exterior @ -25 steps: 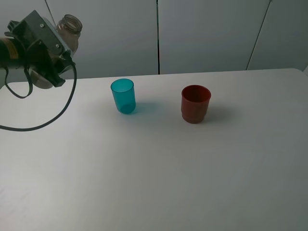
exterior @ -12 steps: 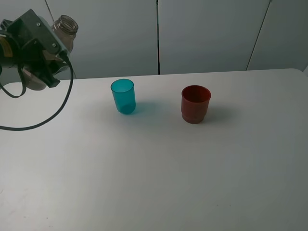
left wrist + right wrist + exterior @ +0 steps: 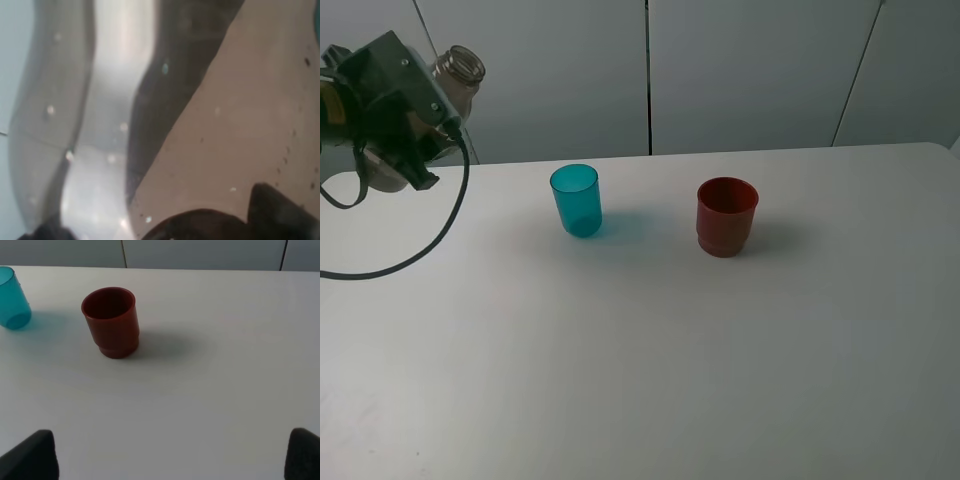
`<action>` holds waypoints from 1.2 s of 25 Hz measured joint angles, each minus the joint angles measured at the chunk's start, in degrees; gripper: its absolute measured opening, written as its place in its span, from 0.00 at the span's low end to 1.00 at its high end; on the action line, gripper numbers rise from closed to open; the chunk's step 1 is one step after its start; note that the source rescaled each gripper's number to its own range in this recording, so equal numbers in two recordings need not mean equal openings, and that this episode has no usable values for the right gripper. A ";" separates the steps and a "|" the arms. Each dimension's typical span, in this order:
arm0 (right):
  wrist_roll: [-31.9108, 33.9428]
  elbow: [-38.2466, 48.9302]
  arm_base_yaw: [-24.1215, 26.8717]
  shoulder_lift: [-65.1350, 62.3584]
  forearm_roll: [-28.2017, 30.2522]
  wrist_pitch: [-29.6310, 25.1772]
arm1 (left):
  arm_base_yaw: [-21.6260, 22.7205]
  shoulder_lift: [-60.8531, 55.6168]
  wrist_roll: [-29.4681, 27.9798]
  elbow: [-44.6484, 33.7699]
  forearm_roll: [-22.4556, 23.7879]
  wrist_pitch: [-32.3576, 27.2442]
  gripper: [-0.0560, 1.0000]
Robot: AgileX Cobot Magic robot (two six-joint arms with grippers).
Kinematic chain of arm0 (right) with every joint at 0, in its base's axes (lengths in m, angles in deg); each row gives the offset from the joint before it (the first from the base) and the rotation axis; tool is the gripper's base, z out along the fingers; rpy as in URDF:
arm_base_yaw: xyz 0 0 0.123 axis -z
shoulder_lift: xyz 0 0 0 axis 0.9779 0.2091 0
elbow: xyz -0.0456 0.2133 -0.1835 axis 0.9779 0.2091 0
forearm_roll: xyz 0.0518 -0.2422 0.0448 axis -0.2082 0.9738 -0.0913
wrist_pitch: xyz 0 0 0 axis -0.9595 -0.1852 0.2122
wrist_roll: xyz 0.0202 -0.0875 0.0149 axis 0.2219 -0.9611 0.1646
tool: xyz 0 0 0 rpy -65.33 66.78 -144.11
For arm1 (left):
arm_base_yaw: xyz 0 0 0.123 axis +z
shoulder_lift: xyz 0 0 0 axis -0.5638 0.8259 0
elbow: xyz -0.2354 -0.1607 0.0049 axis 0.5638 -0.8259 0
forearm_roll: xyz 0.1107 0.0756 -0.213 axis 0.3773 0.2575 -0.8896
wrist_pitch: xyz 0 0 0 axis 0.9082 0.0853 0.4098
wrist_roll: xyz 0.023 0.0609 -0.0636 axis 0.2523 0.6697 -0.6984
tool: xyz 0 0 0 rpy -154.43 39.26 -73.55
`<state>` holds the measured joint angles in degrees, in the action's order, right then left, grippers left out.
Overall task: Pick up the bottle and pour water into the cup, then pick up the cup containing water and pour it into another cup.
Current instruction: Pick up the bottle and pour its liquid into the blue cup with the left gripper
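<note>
My left gripper (image 3: pixel 425 105) is shut on the grey-brown tinted bottle (image 3: pixel 458 70) and holds it in the air at the far left, above the table's back edge, its open neck tilted up and to the right. The bottle's body (image 3: pixel 115 125) fills the left wrist view. The teal cup (image 3: pixel 576 199) stands upright on the table, right of the bottle; it also shows in the right wrist view (image 3: pixel 12 299). The red cup (image 3: pixel 726 215) stands upright right of the teal cup (image 3: pixel 111 320). My right gripper (image 3: pixel 172 460) is open, high above the table and well short of the red cup.
The white table (image 3: pixel 650 350) spreads under everything, with a grey panelled wall (image 3: pixel 750 70) behind its back edge. A black cable (image 3: pixel 440 235) hangs from my left arm down to the table's left side.
My left arm has shifted slightly left with the bottle, and the bottle's neck has dropped a little. Both cups have not moved.
</note>
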<state>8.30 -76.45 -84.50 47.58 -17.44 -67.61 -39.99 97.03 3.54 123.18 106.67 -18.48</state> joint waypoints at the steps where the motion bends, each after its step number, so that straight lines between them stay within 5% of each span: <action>1: 0.00 0.00 0.00 0.00 0.00 0.00 | 0.00 0.05 0.00 0.00 1.23 0.00 0.06; 9: 0.00 0.00 0.00 0.00 0.00 0.00 | -1.91 3.03 0.26 0.00 7.76 -1.38 0.06; 19: 0.00 0.00 0.00 0.00 0.00 0.00 | -4.40 10.13 3.01 4.30 9.08 -3.53 0.06; 30: 0.00 0.00 0.00 0.00 0.00 0.00 | -5.42 13.82 3.65 9.27 16.46 -7.53 0.06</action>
<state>8.30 -76.45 -84.50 47.58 -17.44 -67.61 -45.42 110.85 7.19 132.45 123.13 -26.01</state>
